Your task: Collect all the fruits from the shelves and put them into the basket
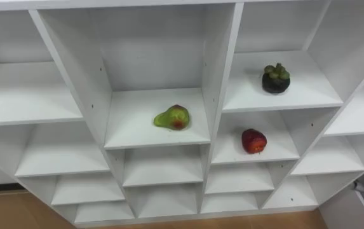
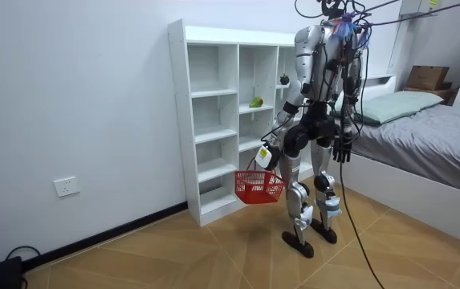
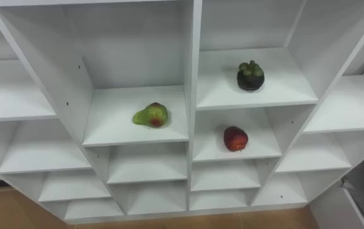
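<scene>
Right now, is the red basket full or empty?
Apparently empty: nothing shows through the mesh of the red basket; the green pear, mangosteen and red apple sit on closet shelves.

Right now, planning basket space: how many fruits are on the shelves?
3. A dark mangosteen on an upper shelf; a red apple in the compartment directly below; a green fruit one column to their left. Lower shelves may hide more.

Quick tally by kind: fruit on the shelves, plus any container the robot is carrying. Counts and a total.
Green fruit: 1
Red fruit: 1
Dark mangosteen: 1
Red basket, hanging from the left robot hand: 1
Total: 4
</scene>
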Available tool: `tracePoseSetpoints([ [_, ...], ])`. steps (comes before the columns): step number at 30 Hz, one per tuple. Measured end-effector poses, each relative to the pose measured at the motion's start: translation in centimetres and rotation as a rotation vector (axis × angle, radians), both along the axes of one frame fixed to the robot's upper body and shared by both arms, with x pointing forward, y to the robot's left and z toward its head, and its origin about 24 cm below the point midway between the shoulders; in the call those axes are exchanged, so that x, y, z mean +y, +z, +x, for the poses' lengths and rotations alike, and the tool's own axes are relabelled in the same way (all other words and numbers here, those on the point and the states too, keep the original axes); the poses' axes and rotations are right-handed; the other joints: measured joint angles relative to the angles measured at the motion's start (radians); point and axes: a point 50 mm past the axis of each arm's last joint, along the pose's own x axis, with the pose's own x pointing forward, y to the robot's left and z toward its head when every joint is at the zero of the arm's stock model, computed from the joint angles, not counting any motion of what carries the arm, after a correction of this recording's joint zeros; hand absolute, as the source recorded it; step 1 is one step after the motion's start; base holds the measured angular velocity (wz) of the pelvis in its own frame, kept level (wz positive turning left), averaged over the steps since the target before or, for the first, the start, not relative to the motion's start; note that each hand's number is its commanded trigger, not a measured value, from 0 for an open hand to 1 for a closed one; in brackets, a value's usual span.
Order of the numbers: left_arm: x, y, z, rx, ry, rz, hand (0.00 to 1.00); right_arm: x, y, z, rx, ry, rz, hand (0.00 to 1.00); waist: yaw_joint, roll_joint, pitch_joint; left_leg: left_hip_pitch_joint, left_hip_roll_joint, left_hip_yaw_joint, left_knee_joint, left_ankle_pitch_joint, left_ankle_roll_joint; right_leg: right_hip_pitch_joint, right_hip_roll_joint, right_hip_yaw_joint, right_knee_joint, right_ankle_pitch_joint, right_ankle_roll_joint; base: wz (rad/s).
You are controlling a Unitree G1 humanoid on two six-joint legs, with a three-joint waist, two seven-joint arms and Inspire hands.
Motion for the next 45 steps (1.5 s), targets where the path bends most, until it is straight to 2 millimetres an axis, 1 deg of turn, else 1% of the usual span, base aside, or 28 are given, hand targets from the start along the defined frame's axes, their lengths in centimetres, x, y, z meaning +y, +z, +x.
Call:
tracePoseSetpoints([
  [6, 0.0, 0.0, 0.0, 0.000, -0.001, -0.002, 1.00, 0.2, 0.0, 0.0, 0.009, 0.032, 0.012, 0.00, 0.000, -0.001, 0.0005, 0.000, 0.000, 0.000, 0.000, 0.000, 0.000, 0.000, 0.000, 0.001, 0.000, 0.000, 0.000, 0.00],
  [9, 0.0, 0.0, 0.1, -0.002, -0.001, -0.003, 1.00, 0.1, 0.0, 0.5, 0.000, 0.049, 0.008, 0.00, 0.000, -0.001, 0.0007, 0.000, 0.000, 0.000, 0.000, 0.000, 0.000, 0.004, 0.000, 0.001, 0.001, 0.000, 0.000, 0.00],
  [20, 0.0, 0.0, 0.2, -0.006, -0.001, 0.000, 1.00, -0.3, 0.1, 1.7, -0.086, 0.070, -0.081, 0.00, 0.000, -0.004, 0.0008, 0.001, 0.000, 0.001, 0.000, 0.000, 0.000, 0.007, 0.000, 0.001, 0.001, 0.000, 0.000, 0.00],
  [30, 0.0, 0.0, 0.3, -0.017, 0.000, 0.006, 1.00, -0.4, 0.2, 2.0, -0.122, 0.074, -0.116, 0.00, 0.001, -0.009, -0.0002, 0.002, 0.000, 0.001, 0.000, 0.000, 0.000, 0.008, 0.000, 0.002, 0.001, 0.000, 0.000, 0.00],
  [32, 0.1, 0.1, 0.4, -0.025, -0.001, 0.009, 1.00, -0.4, 0.3, 2.7, -0.154, 0.079, -0.126, 0.00, 0.002, -0.014, 0.0018, 0.002, 0.000, 0.002, 0.001, 0.000, 0.000, 0.008, 0.000, 0.002, 0.000, 0.000, 0.000, 0.00],
  [36, 0.1, 0.1, 0.6, -0.041, -0.003, 0.011, 1.00, -0.7, 0.5, 4.1, -0.234, 0.054, -0.154, 0.00, 0.002, -0.017, 0.0023, 0.003, 0.000, 0.004, 0.001, 0.000, 0.000, 0.008, 0.000, 0.003, 0.000, 0.000, 0.000, 0.00],
  [40, 0.3, 0.2, 0.9, -0.061, -0.010, 0.016, 1.00, -0.8, 1.2, 6.4, -0.399, -0.066, -0.172, 0.00, 0.005, -0.015, 0.0029, 0.003, 0.000, 0.004, 0.001, 0.000, 0.000, 0.008, 0.000, 0.003, -0.003, 0.000, 0.000, 0.00],
  [43, 0.3, 0.4, 1.2, -0.092, -0.012, 0.014, 1.00, -0.7, 1.8, 8.0, -0.500, -0.095, -0.169, 0.00, 0.005, -0.014, 0.0029, 0.001, 0.000, 0.004, 0.002, 0.000, 0.000, 0.002, 0.000, 0.003, -0.003, 0.000, 0.000, 0.00],
  [45, 0.2, 0.4, 1.5, -0.111, -0.004, 0.010, 1.00, -0.5, 2.5, 9.1, -0.589, -0.098, -0.167, 0.00, 0.004, -0.011, 0.0010, -0.003, 0.000, 0.004, 0.002, 0.000, 0.000, -0.003, 0.000, 0.003, -0.002, 0.000, 0.000, 0.00],
])
